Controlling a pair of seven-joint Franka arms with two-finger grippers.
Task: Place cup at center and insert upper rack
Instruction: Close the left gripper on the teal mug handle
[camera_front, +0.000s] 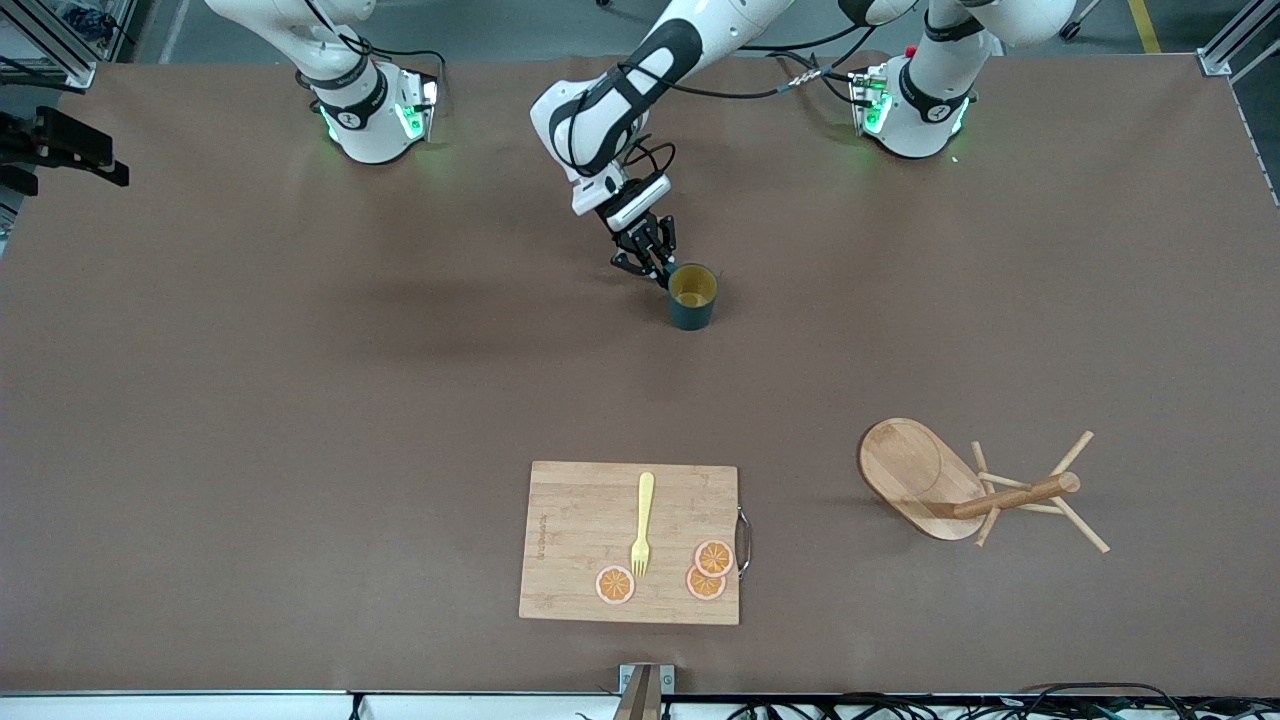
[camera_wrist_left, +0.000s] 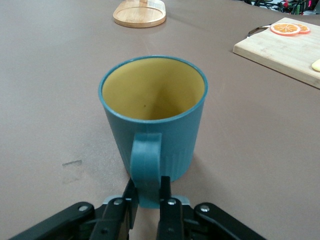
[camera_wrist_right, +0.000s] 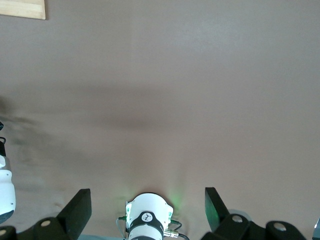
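Note:
The dark teal cup (camera_front: 692, 296) with a yellow inside stands upright on the table near its middle, a little toward the robots' bases. My left gripper (camera_front: 655, 265) is low beside it, shut on the cup's handle (camera_wrist_left: 146, 172), with a finger pressed to each side. The cup fills the left wrist view (camera_wrist_left: 152, 117). The upper rack, a light wooden mug tree (camera_front: 960, 485), stands upright toward the left arm's end, nearer to the front camera than the cup; its oval base shows in the left wrist view (camera_wrist_left: 139, 12). My right gripper (camera_wrist_right: 147, 207) is open and empty, high over its own base.
A rectangular wooden cutting board (camera_front: 570, 520) lies nearer to the front camera than the cup; it also shows in the left wrist view (camera_wrist_left: 272, 50). On it are a yellow fork (camera_front: 643, 525) and three orange slices (camera_front: 713, 557). The right arm is moving.

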